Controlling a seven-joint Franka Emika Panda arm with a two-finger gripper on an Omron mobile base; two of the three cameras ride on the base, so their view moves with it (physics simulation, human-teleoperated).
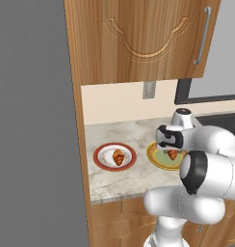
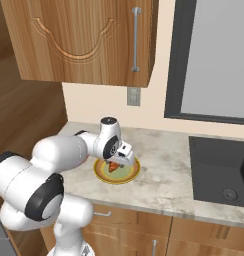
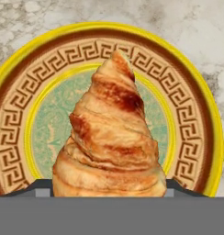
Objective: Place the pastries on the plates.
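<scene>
Two-finger gripper (image 3: pixel 109 186) is closed on a ridged golden-brown croissant (image 3: pixel 110 137), dark finger tips (image 3: pixel 40 187) pressed against both flanks of its wide end. Flaky layered crescent tapers to a point, hanging over the green centre of the round yellow-rimmed plate (image 3: pixel 203 114), which carries a brown Greek-key band. Cannot tell whether the pastry touches the plate surface or is just above it.

Left base view: second ridged croissant (image 1: pixel 118 157) lies on the white patterned centre of the round red-rimmed plate (image 1: pixel 101 149), just left of the yellow one. Both plates sit on the mottled grey marble countertop (image 2: pixel 164 182). Carved wood wall cabinet (image 2: pixel 84 40) with a metal bar handle hangs above; matte black sink (image 2: pixel 221 170) is well to the right.
</scene>
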